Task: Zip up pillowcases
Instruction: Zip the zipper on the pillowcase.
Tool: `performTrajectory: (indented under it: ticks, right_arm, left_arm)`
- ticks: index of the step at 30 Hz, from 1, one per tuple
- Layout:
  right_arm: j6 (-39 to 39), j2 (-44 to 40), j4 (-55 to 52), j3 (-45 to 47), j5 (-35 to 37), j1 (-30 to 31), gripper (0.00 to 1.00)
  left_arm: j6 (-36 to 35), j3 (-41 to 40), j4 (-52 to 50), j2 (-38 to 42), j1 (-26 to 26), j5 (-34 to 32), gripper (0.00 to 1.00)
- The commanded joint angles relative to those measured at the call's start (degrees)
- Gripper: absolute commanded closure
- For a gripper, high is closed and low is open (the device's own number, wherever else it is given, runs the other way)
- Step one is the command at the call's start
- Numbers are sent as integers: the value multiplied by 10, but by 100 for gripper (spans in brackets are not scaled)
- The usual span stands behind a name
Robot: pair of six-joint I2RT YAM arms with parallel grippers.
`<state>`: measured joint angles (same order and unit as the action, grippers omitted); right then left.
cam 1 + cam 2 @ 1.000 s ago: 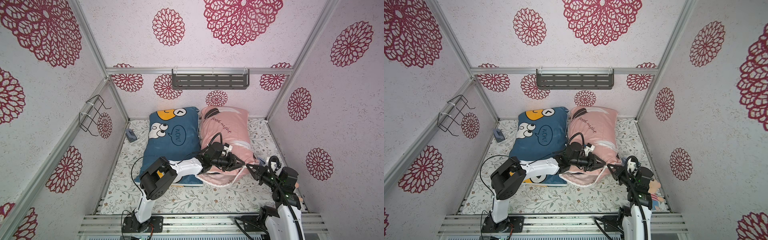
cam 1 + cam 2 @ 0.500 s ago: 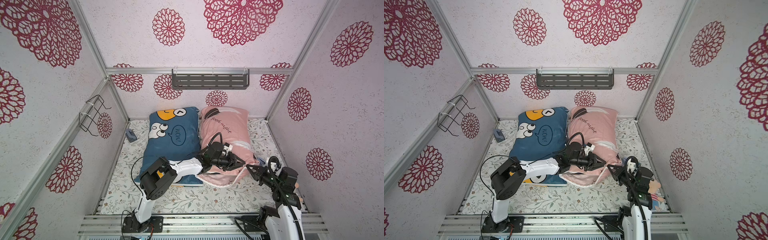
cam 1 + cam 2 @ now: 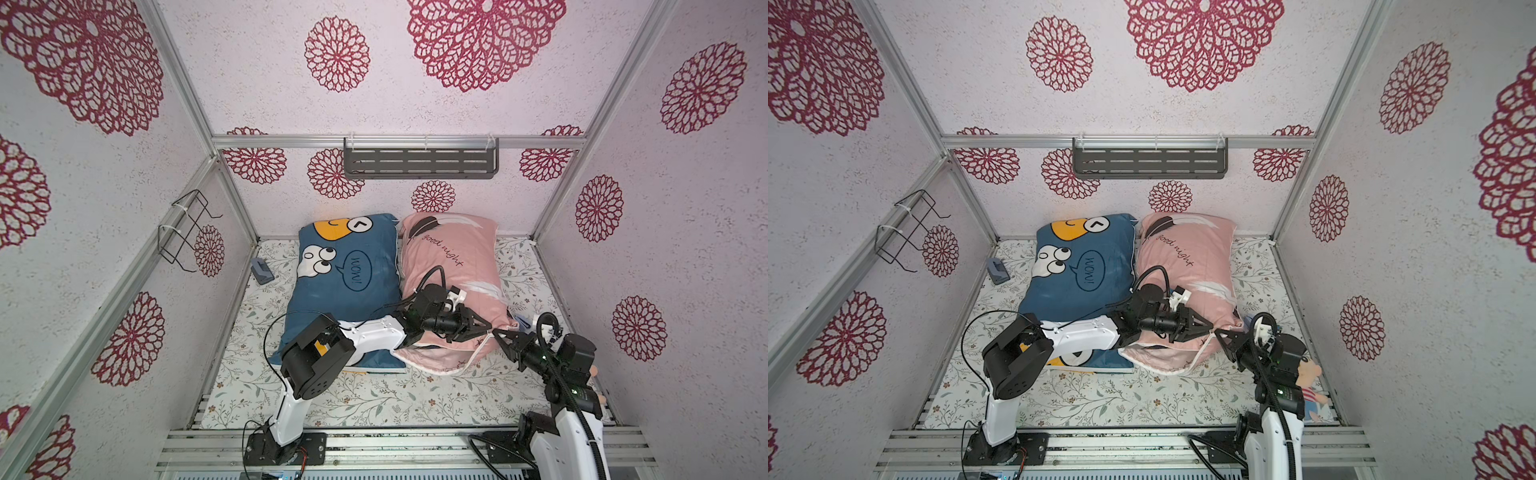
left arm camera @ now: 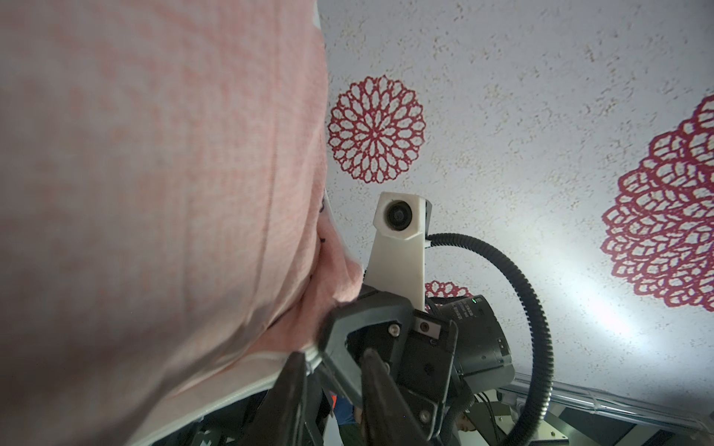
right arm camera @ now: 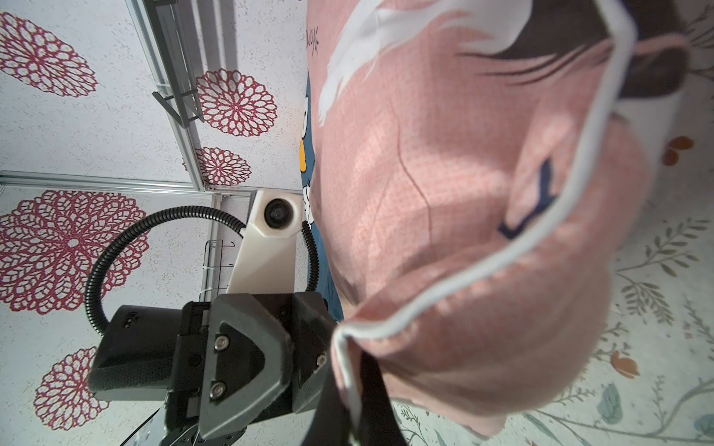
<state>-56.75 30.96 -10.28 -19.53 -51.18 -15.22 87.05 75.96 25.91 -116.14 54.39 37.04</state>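
Pink stuffed fabric pillowcase (image 3: 449,266) lies on floral bench (image 3: 374,399). Right claw (image 3: 497,333) clenched on its white-piped near corner, bracing it. Left claw (image 3: 487,327) alongside, grip unclear. Next, probably: find zipper pull, run it shut.

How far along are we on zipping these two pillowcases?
Done: nothing confirmable; no zipper shows clearly. In hand: right gripper shut on the near piped corner of the pink pillowcase; left gripper at the same corner, grip unclear. Left: likely that zipper, then the blue pillowcase, partly under the left arm.
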Motion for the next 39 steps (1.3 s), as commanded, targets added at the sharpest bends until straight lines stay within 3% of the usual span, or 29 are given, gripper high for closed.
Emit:
performTrajectory:
  ticks: [1,5,13,26,29,35,39]
  right_arm:
    - [-11,-8,30,-19,-5,-1,100]
    - [-12,-11,28,-20,-5,-1,100]
    - [-9,-11,26,-17,-3,-2,100]
    - [-8,-11,24,-14,4,-1,100]
    - [-7,-12,19,-17,4,-1,100]
    - [-10,-14,19,-16,12,-1,100]
    - [-9,-13,20,-15,15,-1,100]
  left_arm:
    - [11,-3,23,-16,5,11,72]
    - [17,-9,35,-19,5,11,70]
    - [27,-8,51,-21,5,10,75]
    - [28,-9,48,-23,7,12,92]
    - [29,-6,49,-26,9,16,91]
    - [30,-7,51,-25,8,19,79]
    - [29,-8,52,-24,8,19,82]
